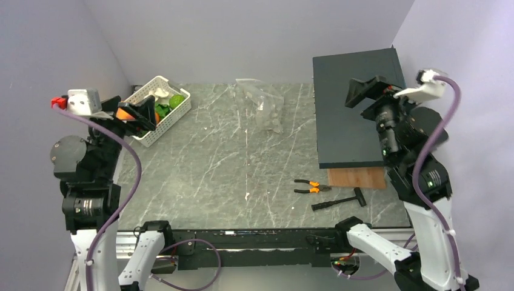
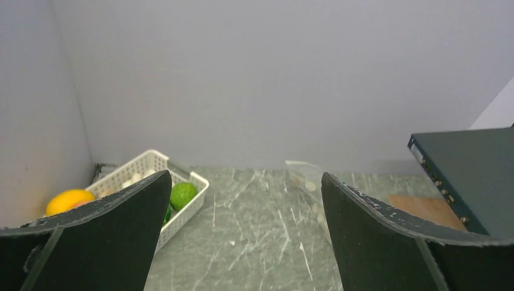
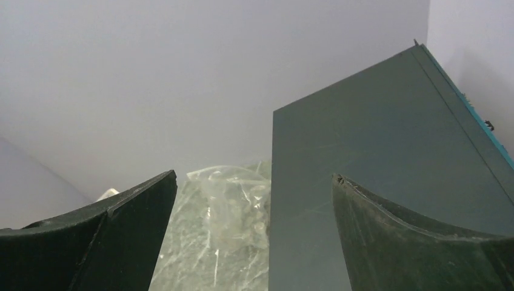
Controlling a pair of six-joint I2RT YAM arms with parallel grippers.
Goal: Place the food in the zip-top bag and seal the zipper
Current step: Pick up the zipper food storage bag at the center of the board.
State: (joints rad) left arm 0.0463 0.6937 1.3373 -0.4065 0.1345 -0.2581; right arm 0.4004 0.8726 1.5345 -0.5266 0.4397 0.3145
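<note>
The clear zip-top bag (image 1: 262, 104) lies crumpled on the marble table at the back centre; it also shows in the left wrist view (image 2: 308, 185) and the right wrist view (image 3: 233, 206). Its zipper cannot be made out. The food sits in a white slotted basket (image 1: 176, 115) at the back left: a round green fruit (image 1: 176, 100) (image 2: 182, 194), a yellow-orange citrus (image 1: 125, 113) (image 2: 68, 200), pale mushrooms (image 1: 160, 93). My left gripper (image 1: 140, 115) (image 2: 245, 233) hangs open and empty over the basket's near end. My right gripper (image 1: 363, 92) (image 3: 254, 236) is open and empty above the dark box.
A dark flat box (image 1: 354, 109) stands on the right of the table, over a wooden board (image 1: 356, 177). Orange-handled pliers (image 1: 312, 186) and a small black hammer (image 1: 339, 200) lie near the front right. Grey walls close in the back and sides.
</note>
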